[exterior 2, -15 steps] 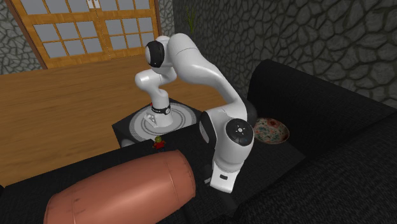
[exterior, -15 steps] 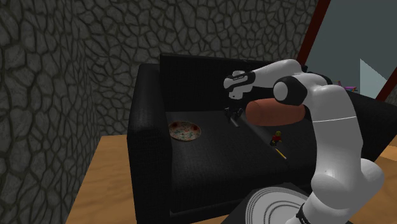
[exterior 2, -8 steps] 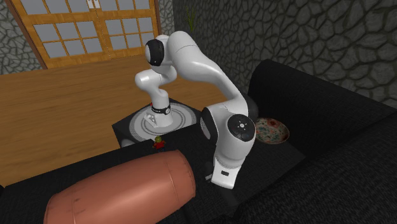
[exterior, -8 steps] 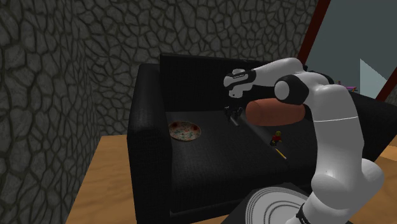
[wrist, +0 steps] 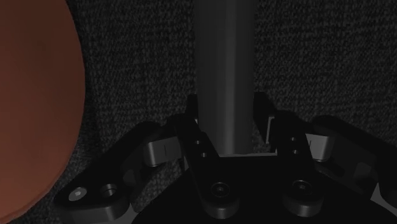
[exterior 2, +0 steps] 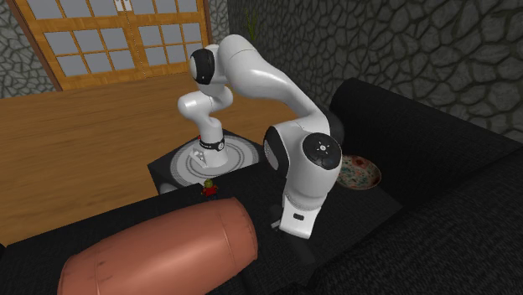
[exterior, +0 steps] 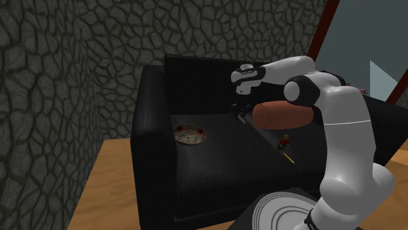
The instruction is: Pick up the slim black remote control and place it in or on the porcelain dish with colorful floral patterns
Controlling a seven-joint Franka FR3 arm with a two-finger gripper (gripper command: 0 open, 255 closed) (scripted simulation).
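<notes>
1. My black two-finger claw (wrist: 226,108) pinches the slim dark remote control (wrist: 222,57), which juts past its fingertips.
2. A red-brown cylindrical cushion (wrist: 32,95) sits just beside the claw.
3. The flowered round dish (exterior: 189,134) lies well apart from it.

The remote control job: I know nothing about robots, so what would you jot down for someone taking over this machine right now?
Gripper: shut on the slim dark remote control, clasped between both fingers, beside the reddish-brown bolster.
Floral dish: on the black sofa seat, nothing in it, toward the shoulder view's left of the gripper.
Done: remote grasped.
Left: carry it over to the dish, lower it in, let go.
</notes>
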